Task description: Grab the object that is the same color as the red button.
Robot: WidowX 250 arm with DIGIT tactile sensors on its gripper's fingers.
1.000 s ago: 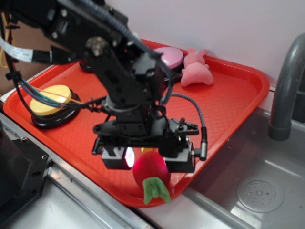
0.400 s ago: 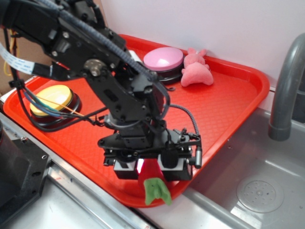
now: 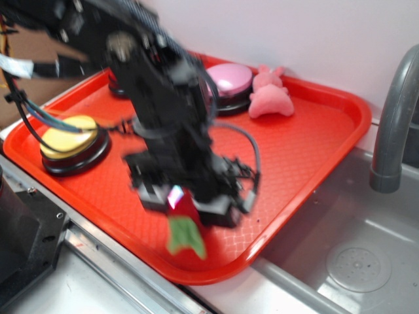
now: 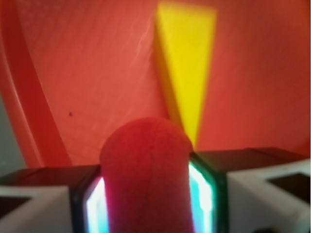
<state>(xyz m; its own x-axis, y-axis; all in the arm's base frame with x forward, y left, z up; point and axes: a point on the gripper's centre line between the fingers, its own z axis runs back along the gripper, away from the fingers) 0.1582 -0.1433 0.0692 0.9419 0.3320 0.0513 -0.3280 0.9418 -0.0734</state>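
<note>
a: our gripper (image 3: 186, 203) was clamped on the red plush ball (image 4: 146, 179), raised above the red tray's (image 3: 327, 137) near edge, green leaf (image 3: 184, 237) dangling.

b: we saw the yellow wedge (image 4: 187, 63) just beyond; pink animal (image 3: 270, 98) beside pink button (image 3: 229, 80), yellow button (image 3: 69, 139) well apart.

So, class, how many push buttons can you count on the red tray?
2 clearly: a yellow button near the tray's left edge, and a pink button at the back beside the pink plush. The arm hides a dark base behind it, possibly a third.
</note>
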